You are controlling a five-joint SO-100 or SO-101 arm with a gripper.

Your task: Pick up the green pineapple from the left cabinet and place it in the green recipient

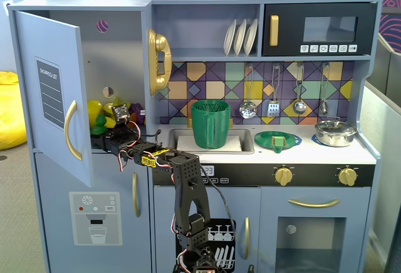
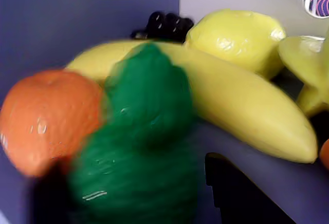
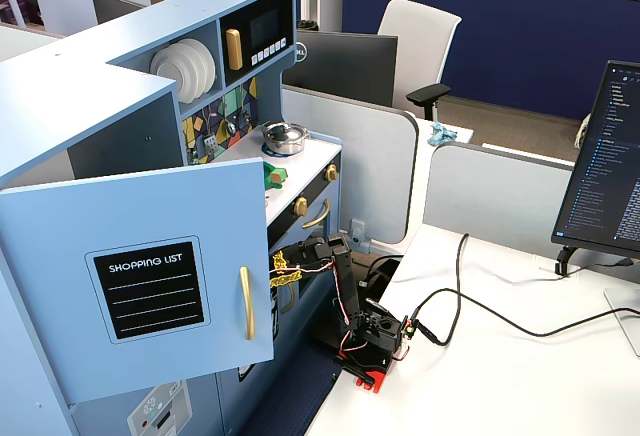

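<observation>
Green blur: the green pineapple [image 2: 141,152] fills the wrist view right ahead of the gripper [image 1: 119,123], inside the left cabinet [image 1: 113,54]; too smeared to read its surface.
Gripper state: open, but how far, and whether it is closing, cannot tell; only dark shapes at the bottom edge.
Beside it: an orange [image 2: 49,118] touching on the left, a banana [image 2: 241,111] behind.
Further back: a lemon [image 2: 236,39], dark grapes [image 2: 164,24].
Door [image 3: 140,276]: hides the gripper in a fixed view.
Right of the cabinet: the green recipient [image 1: 211,124] in the sink [image 1: 241,140].
</observation>
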